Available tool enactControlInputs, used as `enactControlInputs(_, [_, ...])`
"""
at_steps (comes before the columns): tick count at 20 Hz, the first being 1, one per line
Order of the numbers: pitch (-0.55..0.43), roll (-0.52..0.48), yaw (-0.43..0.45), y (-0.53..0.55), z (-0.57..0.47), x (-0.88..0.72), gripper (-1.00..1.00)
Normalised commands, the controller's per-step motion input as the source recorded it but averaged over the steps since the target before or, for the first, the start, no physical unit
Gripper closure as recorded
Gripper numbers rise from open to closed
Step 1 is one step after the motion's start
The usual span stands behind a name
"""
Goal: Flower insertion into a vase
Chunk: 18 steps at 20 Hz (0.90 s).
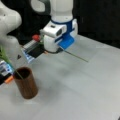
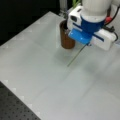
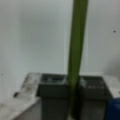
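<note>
The brown cylinder vase (image 1: 27,86) stands upright at a front view's lower left, and a green stem (image 1: 10,63) with leaves leans out of its dark mouth. My gripper (image 3: 73,83) is shut on another thin green flower stem (image 3: 76,37), which runs straight up the wrist view between the two dark fingers (image 3: 53,92). In both front views this stem (image 1: 76,56) (image 2: 75,57) sticks out from under the gripper (image 2: 87,44), well above the table. The vase (image 2: 65,40) stands well apart from the hand. The held flower's head is hidden.
The grey-white table (image 1: 82,92) spreads around the vase. A red knob (image 1: 36,37) and a grey and black box (image 1: 33,48) sit behind the gripper. An orange piece (image 1: 9,79) lies at the left edge. A black perforated board (image 2: 12,107) borders the table.
</note>
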Motion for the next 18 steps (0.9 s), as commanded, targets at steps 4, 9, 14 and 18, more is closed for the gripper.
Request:
enactControlInputs(4, [-0.011, 0.196, 0.041, -0.25, 0.10, -0.28, 1.00])
enactControlInputs(9, [-0.057, 0.223, 0.025, -0.41, 0.12, -0.46, 1.00])
enactControlInputs(14, [-0.093, 0.230, 0.045, -0.44, 0.03, -0.53, 1.00])
enactControlInputs(18, [-0.100, 0.162, 0.065, -0.21, -0.06, -0.39, 1.00])
